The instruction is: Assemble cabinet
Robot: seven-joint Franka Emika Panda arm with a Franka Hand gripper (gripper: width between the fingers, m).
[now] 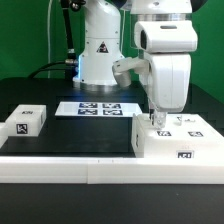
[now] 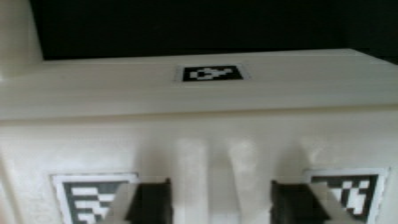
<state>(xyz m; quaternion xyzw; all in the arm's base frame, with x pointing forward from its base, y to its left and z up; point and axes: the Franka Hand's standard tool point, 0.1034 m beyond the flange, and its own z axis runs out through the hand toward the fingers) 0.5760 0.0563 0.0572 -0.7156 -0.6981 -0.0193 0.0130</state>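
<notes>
Cabinet: the big white tagged cabinet (image 1: 182,143) sits on the black table (image 1: 70,135), over at the exterior view's right and near the front.
Gripper: the gripper (image 1: 153,120) is down on the cabinet's top, at the corner nearest the marker board (image 1: 95,108).
Wrist view: the gripper (image 2: 217,203) shows two dark fingers (image 2: 150,203) straddling a raised white strip (image 2: 215,165) on the cabinet (image 2: 107,100).
Grip: too blurred to call. I cannot tell whether the fingers pinch that strip or stand clear of it.
Risk one: the contact is off-centre, near a corner. A lift or push from here could, I judge, twist or tip the box.
Risk two: the plastic looks smooth and the strip is narrow, so the fingers could slip off mid-move.
Risk three: a sideways drag could skew the cabinet out of position.
Bystander: the small white block (image 1: 25,122) is well apart at the exterior view's left and likely safe.
</notes>
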